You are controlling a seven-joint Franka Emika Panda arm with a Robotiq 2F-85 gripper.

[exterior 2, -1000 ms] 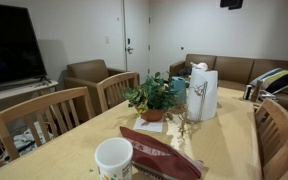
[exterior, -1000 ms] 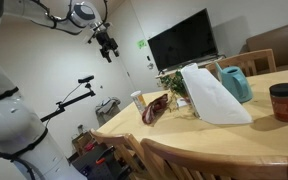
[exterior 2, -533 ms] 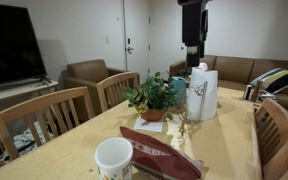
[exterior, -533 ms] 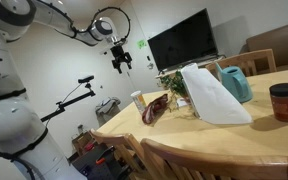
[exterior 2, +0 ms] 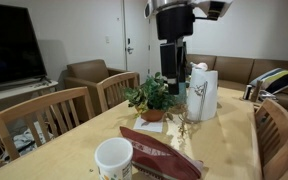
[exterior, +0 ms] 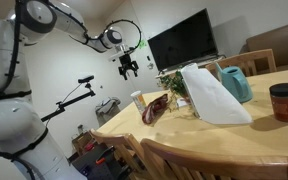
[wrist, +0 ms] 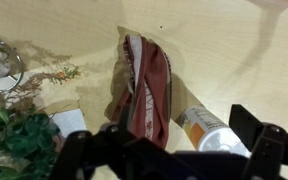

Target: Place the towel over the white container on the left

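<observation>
Wood table (wrist: pixel 219 55), towel (wrist: pixel 144 85) betw plant (wrist: pixel 19 140) & white container (wrist: pixel 206 128), hand (wrist: pixel 167 145) above, jaws apart

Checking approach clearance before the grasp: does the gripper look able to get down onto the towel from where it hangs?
Probably yes. The gripper hangs open high above the table, and the towel lies uncovered below it. The white cup and the plant stand close by, not over it.

Wrist looks down, exteriors share table (exterior: pixel 256 136)
</observation>
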